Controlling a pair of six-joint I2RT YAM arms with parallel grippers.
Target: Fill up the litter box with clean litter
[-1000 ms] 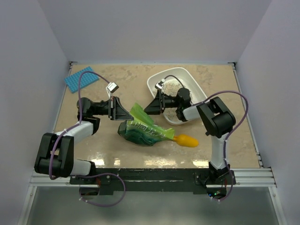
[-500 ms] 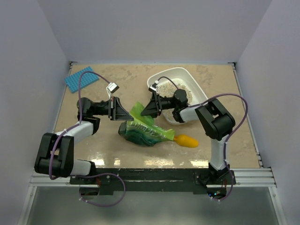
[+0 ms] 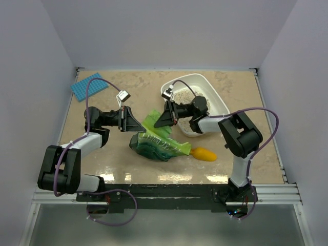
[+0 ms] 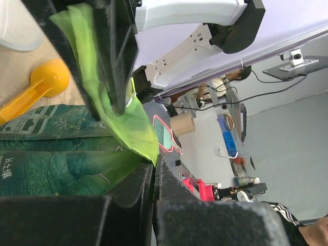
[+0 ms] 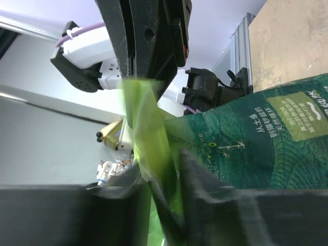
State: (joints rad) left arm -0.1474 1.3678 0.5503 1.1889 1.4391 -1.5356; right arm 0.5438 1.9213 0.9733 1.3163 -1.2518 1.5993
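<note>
At worktop's back, just right of centre, litter box (image 3: pixel 219 100) sits, litter (image 3: pixel 185 96) heaped inside. Green bag (image 3: pixel 156 146) lies centre-front. Left tool (image 3: pixel 139 125) clamped tight on bag's flap; right tool (image 3: pixel 159 122) straddles same flap, narrowed, grip unclear. Scoop (image 3: pixel 204 153) at bag's right end.

Plain pale walls (image 3: pixel 169 31) enclose a beige, marble-patterned bench (image 3: pixel 138 84) on three sides; an aluminium rail (image 3: pixel 277 193) runs along its near edge, where light glares.

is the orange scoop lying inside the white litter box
No, the orange scoop lies on the table beside the green bag, outside the litter box.
</note>
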